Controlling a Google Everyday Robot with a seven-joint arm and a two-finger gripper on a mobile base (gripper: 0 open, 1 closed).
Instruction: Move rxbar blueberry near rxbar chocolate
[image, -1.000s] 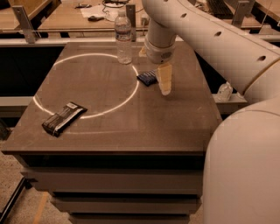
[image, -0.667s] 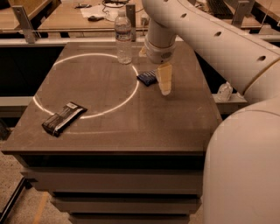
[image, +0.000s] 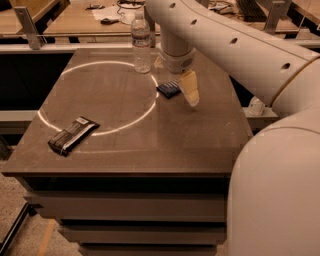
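Front-right of the one water bottle (image: 141, 42): one rxbar blueberry (image: 168, 89); one rxbar chocolate (image: 73, 135) well front-left.
Blueberry's long axis slants near-left to far-right; gripper (image: 191, 94) front-right of bottle too, fully open.

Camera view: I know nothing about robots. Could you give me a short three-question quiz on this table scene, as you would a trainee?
1. Which thing lies nearest the gripper? A) rxbar chocolate B) rxbar blueberry C) water bottle
2. True or false: the rxbar chocolate lies at the back right corner of the table.
3. Fill in: the water bottle stands ____ (upright / tipped over).

Key:
1. B. The gripper is right beside it, over the table's far half.
2. False. It lies near the front left corner.
3. Upright.
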